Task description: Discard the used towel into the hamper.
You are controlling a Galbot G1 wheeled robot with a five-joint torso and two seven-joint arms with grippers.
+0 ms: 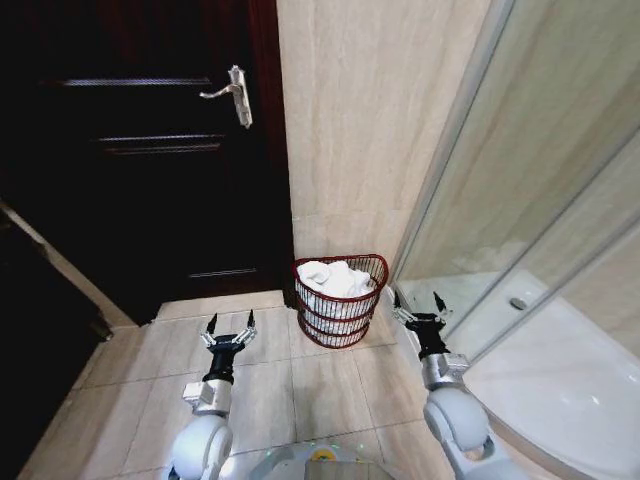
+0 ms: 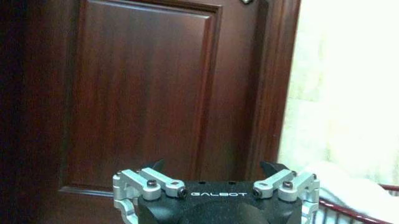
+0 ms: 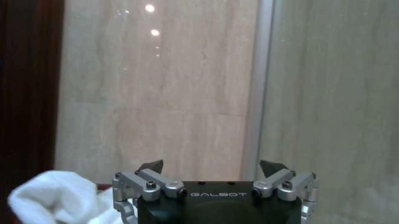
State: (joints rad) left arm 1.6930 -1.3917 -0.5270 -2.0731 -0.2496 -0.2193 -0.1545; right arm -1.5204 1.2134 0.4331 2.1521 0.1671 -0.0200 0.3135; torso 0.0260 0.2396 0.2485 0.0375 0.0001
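The hamper, a small dark-red open-weave basket, stands on the floor against the tiled wall. A white towel lies bunched inside it, rising above the rim. My left gripper hovers open and empty to the left of the hamper, pointing at the door. To the hamper's right, my right gripper is open and empty too. In the left wrist view the left gripper faces the door, with the hamper's rim and the towel at the edge. The right wrist view shows the right gripper beside the towel.
A dark wooden door with a metal handle stands behind my left arm. A glass shower screen and a white shower tray close off the right side. Beige floor tiles lie in front.
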